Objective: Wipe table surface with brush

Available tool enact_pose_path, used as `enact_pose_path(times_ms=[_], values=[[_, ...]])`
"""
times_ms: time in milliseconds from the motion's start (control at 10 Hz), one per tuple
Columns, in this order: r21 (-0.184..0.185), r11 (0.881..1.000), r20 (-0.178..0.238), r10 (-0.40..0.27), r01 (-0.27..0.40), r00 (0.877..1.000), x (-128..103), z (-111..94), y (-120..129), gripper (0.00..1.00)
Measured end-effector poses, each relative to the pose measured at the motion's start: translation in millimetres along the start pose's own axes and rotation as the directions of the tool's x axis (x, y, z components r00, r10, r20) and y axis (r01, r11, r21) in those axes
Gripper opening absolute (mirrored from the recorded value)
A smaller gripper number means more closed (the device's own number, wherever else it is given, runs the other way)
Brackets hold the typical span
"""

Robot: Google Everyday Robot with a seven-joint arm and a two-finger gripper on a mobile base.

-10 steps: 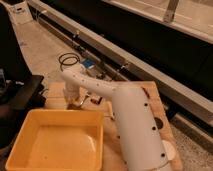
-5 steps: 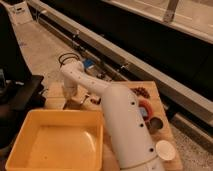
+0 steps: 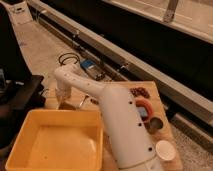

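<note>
From the near edge the thick white arm point(image 3: 125, 135) leans across the light brown wooden plank counter point(image 3: 152, 86), elbow bent toward its far left corner. The tool point(image 3: 63, 100) hangs just behind the big yellow plastic tray point(image 3: 30, 131); open or closed, I cannot tell. Beyond lies grey speckled floor point(image 3: 45, 45).

Looks like a robotics lab: cables point(image 3: 69, 58) coiled on the speckled floor point(image 3: 45, 47) upper left, and a white robot arm point(image 3: 122, 130) with its pincer point(image 3: 65, 102) low at left-centre over the wooden worktop point(image 3: 122, 88).

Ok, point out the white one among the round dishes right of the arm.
The white cup, nearest the camera; the orange bowl and dark bowl sit behind it. The gripper hangs behind the tray.
</note>
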Motion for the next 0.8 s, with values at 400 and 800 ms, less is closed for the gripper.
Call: enact_pose_path(times_ms=[400,800], values=[[-0.049,0.995,-0.033,0.088,-0.090,0.996,-3.1,-24.4,48.6,0.00],[-0.079,0.992,-0.072,0.097,-0.103,0.993,43.8,-34.7,50.8,0.00]])
